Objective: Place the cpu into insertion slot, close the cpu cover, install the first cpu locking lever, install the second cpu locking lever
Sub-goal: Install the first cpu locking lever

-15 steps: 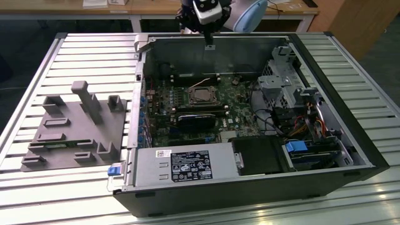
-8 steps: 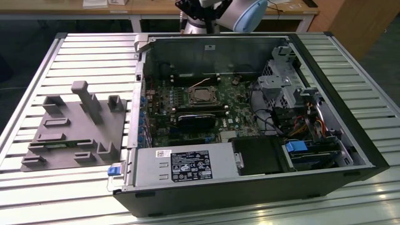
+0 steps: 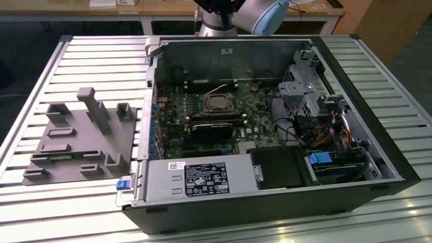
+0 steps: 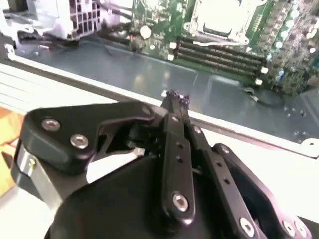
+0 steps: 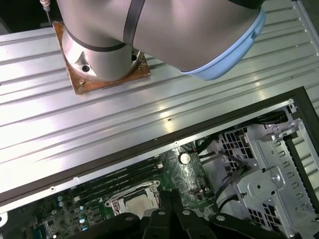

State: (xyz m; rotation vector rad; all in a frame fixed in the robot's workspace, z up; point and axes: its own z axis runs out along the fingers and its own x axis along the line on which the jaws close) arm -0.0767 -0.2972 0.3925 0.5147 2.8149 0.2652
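Hovering over the open computer case point(image 3: 223, 63), the hand point(image 4: 173, 94) has its fingers closed together, gripping nothing. One cpu point(image 4: 219, 15) sits in the one slot point(image 4: 193, 24). The exterior view adds one grey rack point(image 3: 74, 136) on the table point(image 3: 88, 50).

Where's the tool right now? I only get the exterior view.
Observer: Above the open case; in the second wrist view the tool is shut, nothing between its tips.
Operator: Anything seated yet?
Observer: Looks so. In the same view, the cpu lies pale top up in the insertion slot.
Operator: And the mount?
Observer: In the first wrist view, the arm base stands on a brownish plate on the slatted table.
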